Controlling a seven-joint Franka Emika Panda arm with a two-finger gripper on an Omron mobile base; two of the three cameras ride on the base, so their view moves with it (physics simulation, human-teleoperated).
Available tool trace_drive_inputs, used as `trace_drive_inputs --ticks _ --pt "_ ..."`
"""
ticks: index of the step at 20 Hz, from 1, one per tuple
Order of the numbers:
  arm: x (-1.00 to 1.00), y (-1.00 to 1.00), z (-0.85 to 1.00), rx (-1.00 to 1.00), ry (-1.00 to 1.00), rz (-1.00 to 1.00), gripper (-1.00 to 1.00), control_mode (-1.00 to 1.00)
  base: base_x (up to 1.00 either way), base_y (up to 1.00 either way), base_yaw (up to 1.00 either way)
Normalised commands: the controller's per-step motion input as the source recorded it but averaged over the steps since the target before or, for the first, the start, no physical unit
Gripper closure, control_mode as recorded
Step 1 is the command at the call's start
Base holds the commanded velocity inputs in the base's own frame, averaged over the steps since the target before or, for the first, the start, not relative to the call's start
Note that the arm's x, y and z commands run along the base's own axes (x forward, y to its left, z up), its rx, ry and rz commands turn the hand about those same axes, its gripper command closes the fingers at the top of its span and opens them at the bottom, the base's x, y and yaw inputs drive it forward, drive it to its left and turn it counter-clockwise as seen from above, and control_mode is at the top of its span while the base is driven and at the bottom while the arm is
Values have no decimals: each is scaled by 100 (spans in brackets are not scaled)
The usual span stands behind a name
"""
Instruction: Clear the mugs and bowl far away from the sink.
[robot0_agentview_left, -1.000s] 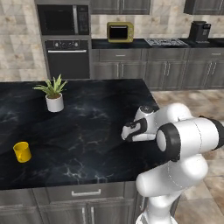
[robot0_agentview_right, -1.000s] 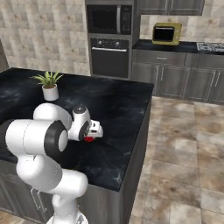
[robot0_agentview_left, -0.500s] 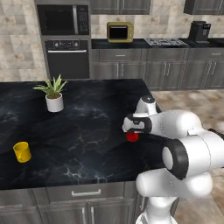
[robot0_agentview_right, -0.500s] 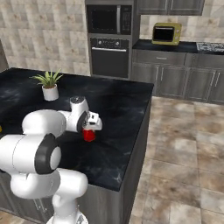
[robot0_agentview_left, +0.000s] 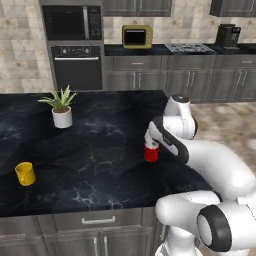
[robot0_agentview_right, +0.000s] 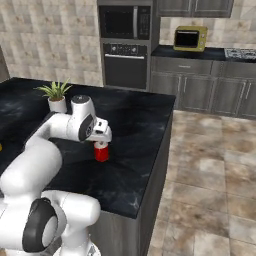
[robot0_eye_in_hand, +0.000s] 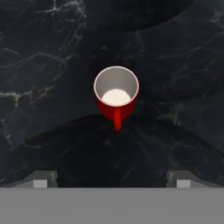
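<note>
The red mug (robot0_eye_in_hand: 116, 93) stands upright on the black counter (robot0_agentview_left: 100, 150) near its right edge, directly below the spread, empty gripper (robot0_eye_in_hand: 112, 177). A careless sideways swing could clip its rim and tip it. The yellow mug (robot0_agentview_left: 25, 173) waits far left.

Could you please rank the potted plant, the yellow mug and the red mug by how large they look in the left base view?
1. Potted plant, largest.
2. Yellow mug and red mug: too alike to rank, and the gripper hides the red mug's top.
</note>
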Motion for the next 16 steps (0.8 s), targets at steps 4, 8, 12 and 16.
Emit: trace_drive_inputs --ticks 4,8,12,16 --pt "-74 0 45 11 -4 0 -100 -100 0 0 0" --pt "-34 0 53 1 -2 -1 -100 -100 0 0 0" --pt "-28 0 69 0 0 -11 -100 -100 0 0 0" --pt "-41 0 64 0 0 -20 -100 -100 0 0 0"
